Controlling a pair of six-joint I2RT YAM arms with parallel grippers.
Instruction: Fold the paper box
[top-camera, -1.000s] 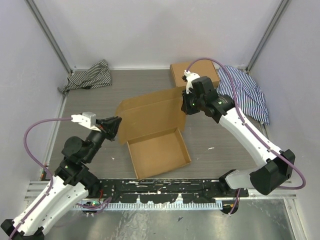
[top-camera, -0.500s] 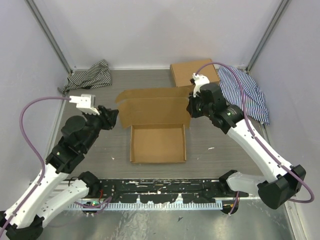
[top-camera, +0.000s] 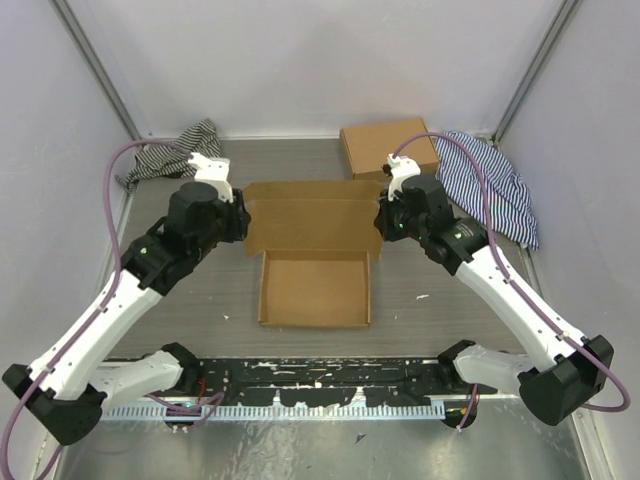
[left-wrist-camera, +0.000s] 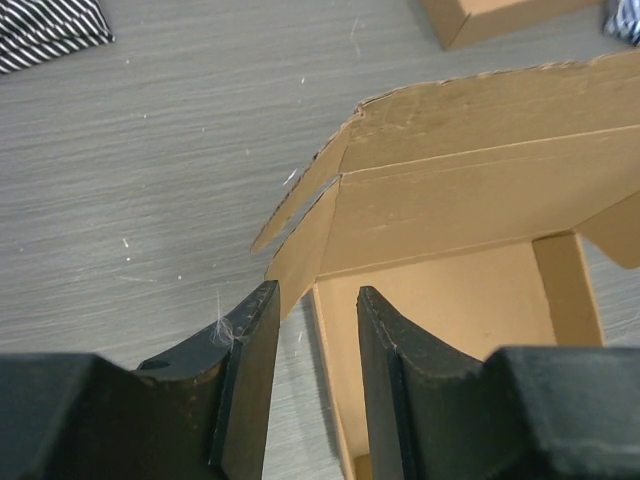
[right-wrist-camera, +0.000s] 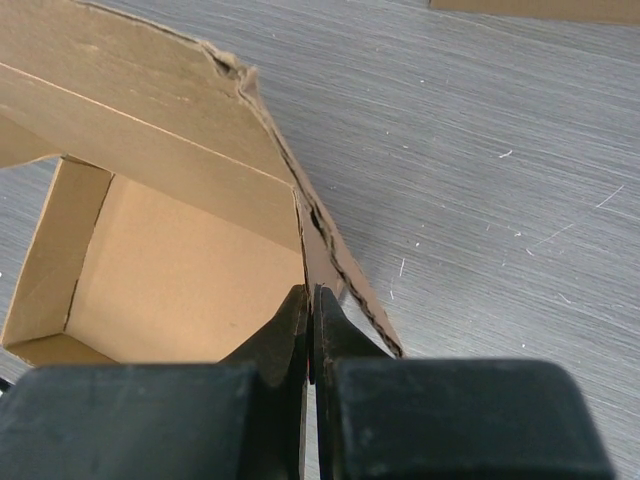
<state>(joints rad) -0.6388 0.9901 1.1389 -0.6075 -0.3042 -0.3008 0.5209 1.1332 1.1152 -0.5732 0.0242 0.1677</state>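
The right gripper (right-wrist-camera: 310, 302) is clamped shut on the thin side flap (right-wrist-camera: 322, 255) at the right end of the paper box (top-camera: 315, 290); its wrist view shows the two fingers pressed together with the cardboard edge pinched between them. The left gripper (left-wrist-camera: 315, 292) holds nothing: its fingers stand a narrow gap apart, and the matching left-end flap (left-wrist-camera: 300, 240) hangs just ahead of the tips, its lower corner beside one finger. Whether it has entered the gap cannot be told. The box lies in the middle of the table (top-camera: 280, 160) between the two grippers. Its tray (right-wrist-camera: 180, 270) is toward the arm bases and its lid (left-wrist-camera: 480, 150) rises along the far side, so the long axis and the hinge run left to right. Each arm is therefore nearest to its own end of the lid, and the next move probably turns on the left fingers reaching straight ahead onto that flap. The overhead view gives this symmetry and also shows the second box (top-camera: 388, 147) and the striped cloths (top-camera: 180, 150) well apart at the far edge. Both grippers' tips are hidden there; only the wrist views show the grip and the gap.
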